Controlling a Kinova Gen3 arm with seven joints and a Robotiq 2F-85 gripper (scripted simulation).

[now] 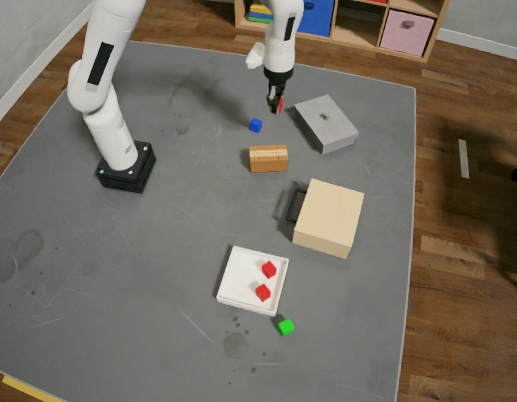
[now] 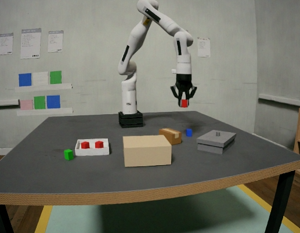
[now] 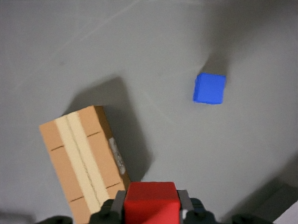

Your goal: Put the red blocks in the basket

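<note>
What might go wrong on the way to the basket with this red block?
The red block could slip from the fingers, as it hangs well above the table. Carried low, it might clip the cardboard box. Released carelessly, it may land on the two red blocks already in the basket.
</note>
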